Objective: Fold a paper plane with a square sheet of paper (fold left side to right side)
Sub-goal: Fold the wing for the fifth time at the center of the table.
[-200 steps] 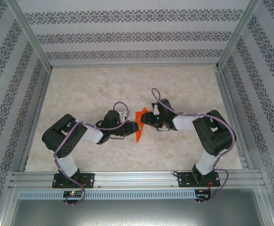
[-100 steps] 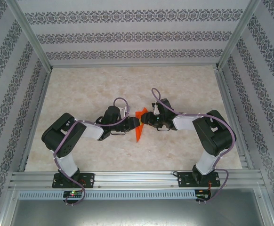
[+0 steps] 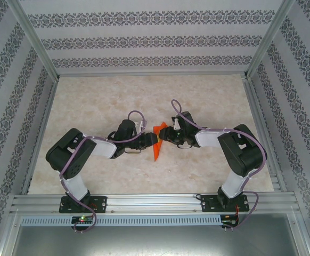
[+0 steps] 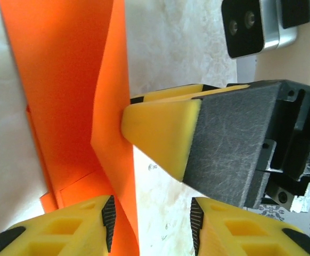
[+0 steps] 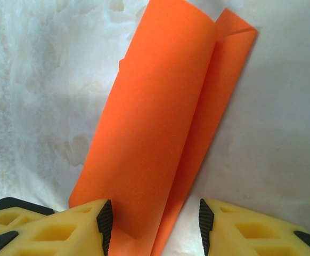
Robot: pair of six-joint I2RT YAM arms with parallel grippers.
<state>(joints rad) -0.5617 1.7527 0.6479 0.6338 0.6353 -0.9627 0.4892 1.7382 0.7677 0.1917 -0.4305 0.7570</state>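
**Both hands at the orange sheet, mid-counter, with the fold not yet flat**

The square sheet of paper (image 3: 157,143) lies at the middle of the counter (image 3: 102,101) as a narrow strip running 12 to 6. One flap is curled over and stands proud of the layer beneath. My left hand (image 3: 151,140) comes in from 9 o'clock, jaws partly apart, straddling the sheet's edge without pinching it. My right hand (image 3: 163,137) comes in from 3 o'clock, jaws also apart with the flap between them, and one fingertip (image 4: 155,133) pushes into the raised fold. I judge the step to be laying left over right and creasing. To do it well I'd line up the free edges first and pin one end with the right. Then I'd drag the left along the fold from 12 toward 6, low and slow, so the thin paper doesn't skid or buckle.
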